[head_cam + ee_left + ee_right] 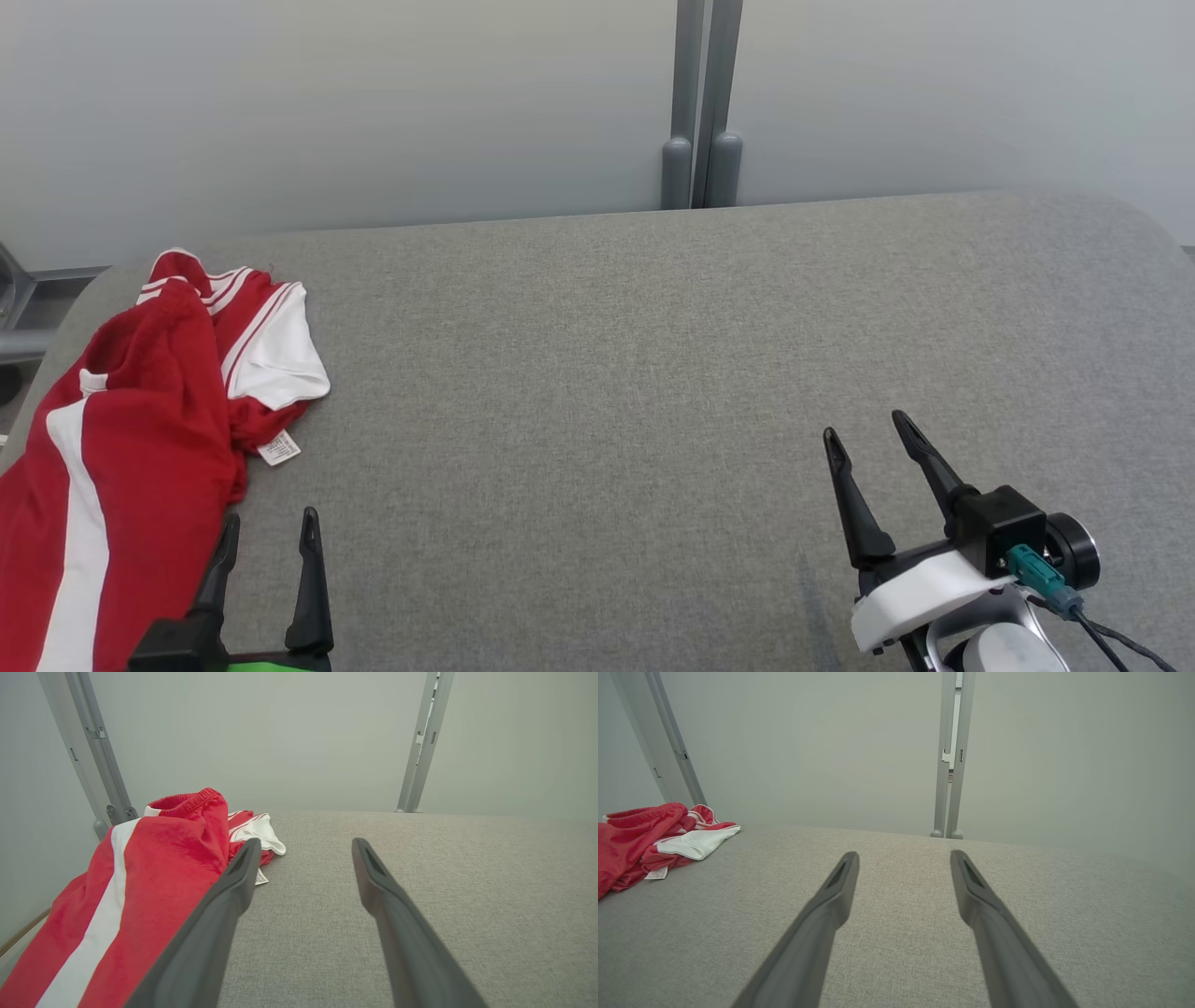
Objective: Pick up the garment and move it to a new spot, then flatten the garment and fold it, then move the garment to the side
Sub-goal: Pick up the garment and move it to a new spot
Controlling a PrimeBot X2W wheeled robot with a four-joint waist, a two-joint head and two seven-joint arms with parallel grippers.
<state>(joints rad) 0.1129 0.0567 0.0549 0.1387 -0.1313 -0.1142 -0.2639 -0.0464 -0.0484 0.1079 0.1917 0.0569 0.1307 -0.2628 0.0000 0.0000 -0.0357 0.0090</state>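
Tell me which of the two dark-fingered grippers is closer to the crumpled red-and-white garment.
The left gripper: its open fingers stand right beside the red-and-white garment, while the right gripper sits far across the grey fabric surface.

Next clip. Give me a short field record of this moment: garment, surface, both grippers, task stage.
garment: red with white stripes, crumpled, unfolded, at the surface's left side
label: white, showing at the garment's right edge
surface: grey fabric, bare to the right of the garment
left gripper: open, empty, close beside the garment's right edge
right gripper: open, empty, over bare surface, far from the garment
stage: pick-up not yet done
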